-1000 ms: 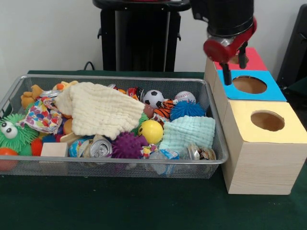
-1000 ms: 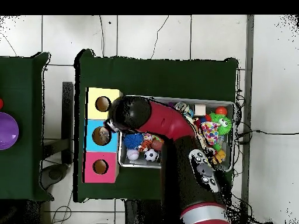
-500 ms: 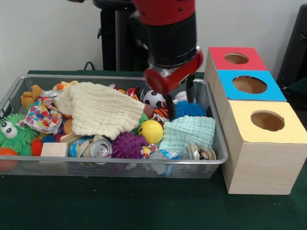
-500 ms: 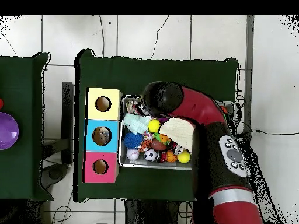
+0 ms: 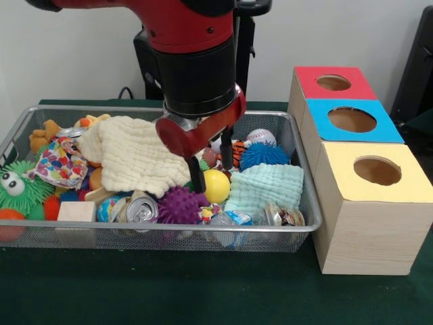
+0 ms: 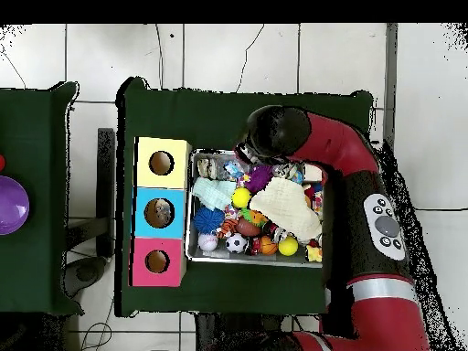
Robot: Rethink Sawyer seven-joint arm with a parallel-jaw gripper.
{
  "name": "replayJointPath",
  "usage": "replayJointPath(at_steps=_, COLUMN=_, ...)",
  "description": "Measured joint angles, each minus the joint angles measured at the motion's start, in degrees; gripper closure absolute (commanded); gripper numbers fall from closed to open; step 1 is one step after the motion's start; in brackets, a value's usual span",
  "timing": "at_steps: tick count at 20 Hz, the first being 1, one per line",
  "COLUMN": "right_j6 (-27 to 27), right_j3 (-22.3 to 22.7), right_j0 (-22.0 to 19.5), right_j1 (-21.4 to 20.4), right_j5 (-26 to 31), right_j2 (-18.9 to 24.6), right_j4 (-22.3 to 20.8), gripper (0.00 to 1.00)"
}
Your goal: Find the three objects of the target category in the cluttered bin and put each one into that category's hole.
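We list: yellow ball, purple spiky ball, blue spiky ball, cream cloth, mint cloth, black-and-white soccer ball.

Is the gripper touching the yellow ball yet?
Cannot tell. In the front view the open gripper hangs with one finger ending right at the yellow ball, overlapping it; no gap or contact shows. Overhead, the arm hides the spot.

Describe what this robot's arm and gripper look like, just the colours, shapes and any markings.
The arm is thick and rounded, with glossy red shells over black joints. Its wrist is a fat black cylinder ending in a red collar. The gripper has two thin, dark, straight fingers. In the overhead view the arm's upper side carries a grey oval panel with small round buttons, and a pale ring bands it lower down.
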Motion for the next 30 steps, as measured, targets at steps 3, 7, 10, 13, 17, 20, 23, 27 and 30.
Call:
replayJointPath(at_steps=3, right_j6=0.0, right_j3=-1.88, right_j0=0.01, right_j1=0.56, right_j5=0.0, right_j2=1.22, right_j4=-1.62, gripper=0.0)
replayJointPath(at_steps=7, right_j6=0.0, right_j3=-3.12, right_j0=0.02, right_j1=0.93, right_j5=0.01, right_j2=2.69, right_j4=-3.26, gripper=0.0)
replayJointPath(at_steps=10, right_j6=0.0, right_j3=-3.41, right_j0=0.01, right_j1=1.02, right_j5=0.01, right_j2=3.22, right_j4=-4.18, gripper=0.0)
replayJointPath(at_steps=13, right_j6=0.0, right_j3=-3.4, right_j0=0.01, right_j1=1.1, right_j5=0.0, right_j2=3.39, right_j4=-4.69, gripper=0.0)
replayJointPath(at_steps=17, right_j6=0.0, right_j3=-3.41, right_j0=-0.22, right_j1=1.46, right_j5=0.01, right_j2=3.43, right_j4=-5.3, gripper=0.0)
replayJointPath(at_steps=20, right_j6=0.0, right_j3=-3.41, right_j0=-0.46, right_j1=1.68, right_j5=0.0, right_j2=3.43, right_j4=-5.37, gripper=0.0)
replayJointPath(at_steps=23, right_j6=0.0, right_j3=-3.41, right_j0=-0.72, right_j1=1.97, right_j5=0.0, right_j2=3.41, right_j4=-5.56, gripper=0.0)
replayJointPath(at_steps=27, right_j6=0.0, right_j3=-3.41, right_j0=-0.72, right_j1=2.37, right_j5=0.0, right_j2=3.34, right_j4=-5.72, gripper=0.0)
replayJointPath(at_steps=30, right_j6=0.0, right_j3=-3.4, right_j0=-0.73, right_j1=2.73, right_j5=0.0, right_j2=3.28, right_j4=-5.75, gripper=0.0)
